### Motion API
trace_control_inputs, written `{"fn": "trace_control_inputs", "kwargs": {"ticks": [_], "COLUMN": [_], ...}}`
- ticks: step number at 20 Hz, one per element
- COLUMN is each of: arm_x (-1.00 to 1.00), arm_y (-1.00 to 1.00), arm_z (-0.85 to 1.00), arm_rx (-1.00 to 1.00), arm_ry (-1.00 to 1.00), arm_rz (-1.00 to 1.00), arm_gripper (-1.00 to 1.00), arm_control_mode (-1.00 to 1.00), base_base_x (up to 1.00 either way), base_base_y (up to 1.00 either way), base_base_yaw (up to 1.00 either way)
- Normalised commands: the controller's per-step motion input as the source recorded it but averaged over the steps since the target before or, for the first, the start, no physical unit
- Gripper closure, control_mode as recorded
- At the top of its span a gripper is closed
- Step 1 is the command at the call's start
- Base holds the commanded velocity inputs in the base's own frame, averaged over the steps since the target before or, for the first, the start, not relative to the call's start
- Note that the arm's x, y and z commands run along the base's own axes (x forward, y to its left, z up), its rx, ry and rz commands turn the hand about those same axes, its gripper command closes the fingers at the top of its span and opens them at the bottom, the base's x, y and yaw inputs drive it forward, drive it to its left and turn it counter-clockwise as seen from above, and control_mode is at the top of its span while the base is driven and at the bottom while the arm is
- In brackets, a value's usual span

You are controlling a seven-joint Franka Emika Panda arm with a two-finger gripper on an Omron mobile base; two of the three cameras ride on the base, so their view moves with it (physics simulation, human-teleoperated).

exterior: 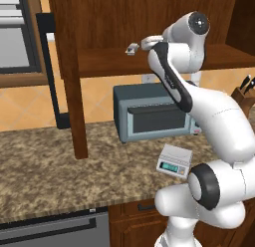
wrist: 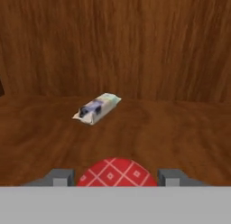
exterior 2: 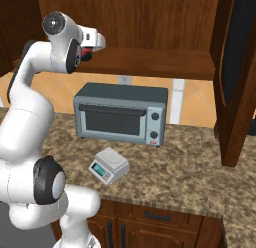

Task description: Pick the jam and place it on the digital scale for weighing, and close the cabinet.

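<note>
White arm, dark joints, glossy rounded shells.
Arm [exterior: 219,121]: smooth white links, fat bulbous base segment, black ring bands at joints, round dark-grey cap with small pale centre on the joint just behind the end effector [wrist: 116,179]; black strip along the link under that. Finger tips [wrist: 61,177] small, grey, blocky. No cables visible; pale lettering on the black strip.
</note>
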Motion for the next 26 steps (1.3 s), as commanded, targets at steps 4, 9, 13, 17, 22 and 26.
{"fn": "trace_control_inputs", "kwargs": {"ticks": [4, 9, 13, 17, 22, 26], "arm_x": [-1.0, -1.0, -1.0, -0.59, 0.0, 0.56], "arm_y": [-0.05, -0.07, -0.47, -0.86, -0.91, -0.59], "arm_z": [0.01, -0.41, -1.0, -1.0, -1.0, -1.0], "arm_rx": [0.0, 0.0, -0.02, -0.01, 0.0, 0.0], "arm_ry": [0.03, 0.0, 0.03, 0.19, 0.17, 0.01], "arm_rz": [0.03, 0.02, 0.11, 0.19, 0.31, 0.38], "arm_gripper": [1.0, 1.0, 1.0, 1.0, 1.0, 1.0], "arm_control_mode": [-1.0, -1.0, -1.0, -1.0, -1.0, -1.0], "base_base_x": [0.0, 0.0, 0.0, 0.0, 0.0, 0.0], "base_base_y": [0.0, 0.0, 0.0, 0.0, 0.0, 0.0], "base_base_yaw": [0.0, 0.0, 0.0, 0.0, 0.0, 0.0]}}
